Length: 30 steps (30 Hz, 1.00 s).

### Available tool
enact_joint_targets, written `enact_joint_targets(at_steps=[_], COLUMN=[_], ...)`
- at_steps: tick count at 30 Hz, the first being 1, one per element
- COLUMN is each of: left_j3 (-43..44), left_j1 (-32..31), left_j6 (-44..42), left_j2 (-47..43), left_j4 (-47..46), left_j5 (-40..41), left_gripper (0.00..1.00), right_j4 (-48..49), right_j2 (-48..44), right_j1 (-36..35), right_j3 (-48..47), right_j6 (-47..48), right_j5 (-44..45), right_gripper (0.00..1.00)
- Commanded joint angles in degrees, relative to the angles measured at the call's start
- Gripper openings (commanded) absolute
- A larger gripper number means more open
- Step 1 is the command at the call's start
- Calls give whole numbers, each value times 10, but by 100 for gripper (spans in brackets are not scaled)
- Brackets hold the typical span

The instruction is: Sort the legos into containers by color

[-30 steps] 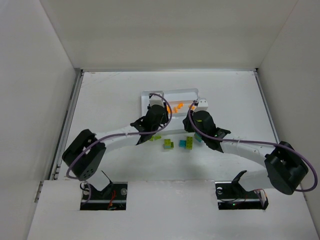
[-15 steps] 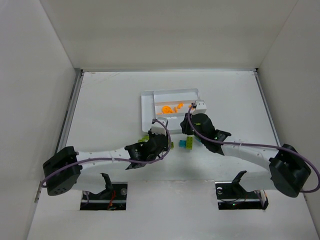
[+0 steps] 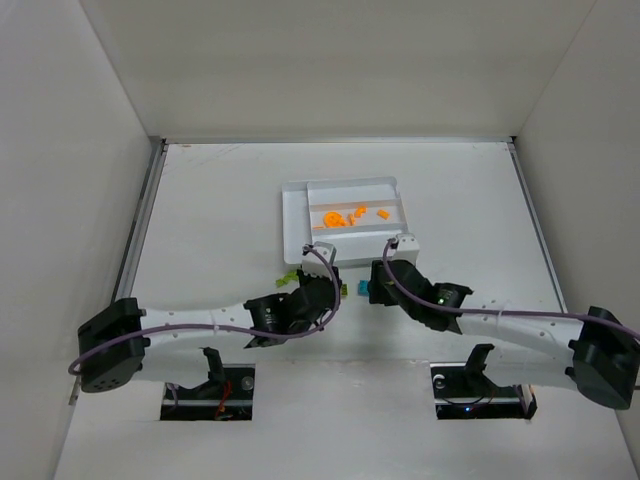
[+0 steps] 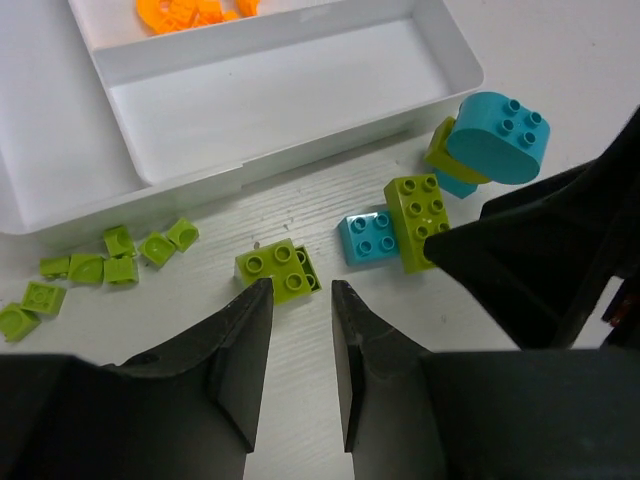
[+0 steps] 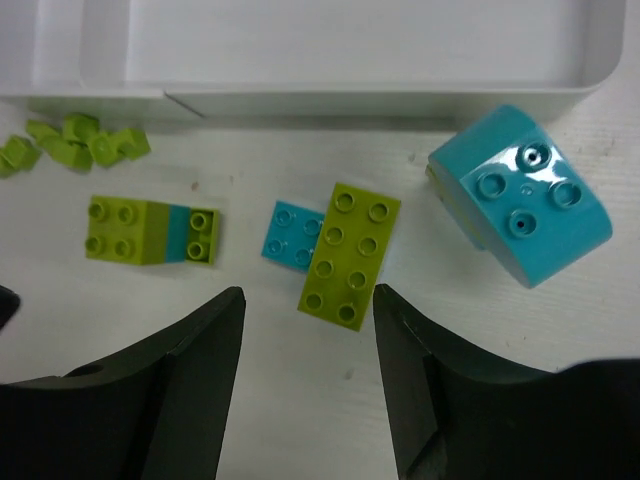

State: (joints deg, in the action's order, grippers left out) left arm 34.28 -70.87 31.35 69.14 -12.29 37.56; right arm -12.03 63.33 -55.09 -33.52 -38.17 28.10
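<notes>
The white tray [image 3: 295,205] holds several orange legos [image 3: 345,215] in one compartment; in the left wrist view its nearer compartment [image 4: 270,100] looks bare. Loose legos lie on the table in front of it. My left gripper [image 4: 300,290] hovers just short of a lime 2x2 brick [image 4: 275,268], its jaws a narrow gap apart with nothing between them. My right gripper [image 5: 308,295] is open and empty, its tips just short of a long lime brick [image 5: 345,255] lying partly on a small teal plate [image 5: 293,233].
A big rounded teal piece [image 5: 520,195] lies to the right, a lime-and-teal brick [image 5: 150,232] to the left, and several tiny lime pieces [image 5: 75,145] beside the tray wall. The right arm [image 4: 550,260] is close on the left gripper's right.
Both arms have drawn back from the tray to the loose legos in front of it. The right gripper's jaws have spread from shut to open.
</notes>
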Motion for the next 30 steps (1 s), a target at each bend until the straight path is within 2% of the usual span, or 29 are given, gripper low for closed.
enact_joint_targets(at_steps=[1, 7, 15, 25, 27, 30], left_j3=[-14, -25, -39, -40, -42, -41], left_j1=[5, 10, 2, 13, 12, 13], left_j6=[-3, -13, -5, -1, 3, 9], left_j2=[-27, -66, -96, -88, -89, -82], left_j4=[-38, -40, -33, -39, -38, -34], left_j5=[7, -12, -12, -28, -31, -35], left_gripper=[28, 29, 31, 32, 33, 35], right_j4=[-29, 5, -3, -2, 5, 8], right_j2=[24, 59, 108, 97, 98, 103], right_j1=[-9, 1, 15, 14, 15, 15], right_j3=[-1, -17, -30, -26, -22, -19], right_j6=[-33, -27, -33, -38, -36, -36], right_j5=[4, -8, -9, -6, -7, -6], right_gripper=[60, 56, 50, 50, 46, 33])
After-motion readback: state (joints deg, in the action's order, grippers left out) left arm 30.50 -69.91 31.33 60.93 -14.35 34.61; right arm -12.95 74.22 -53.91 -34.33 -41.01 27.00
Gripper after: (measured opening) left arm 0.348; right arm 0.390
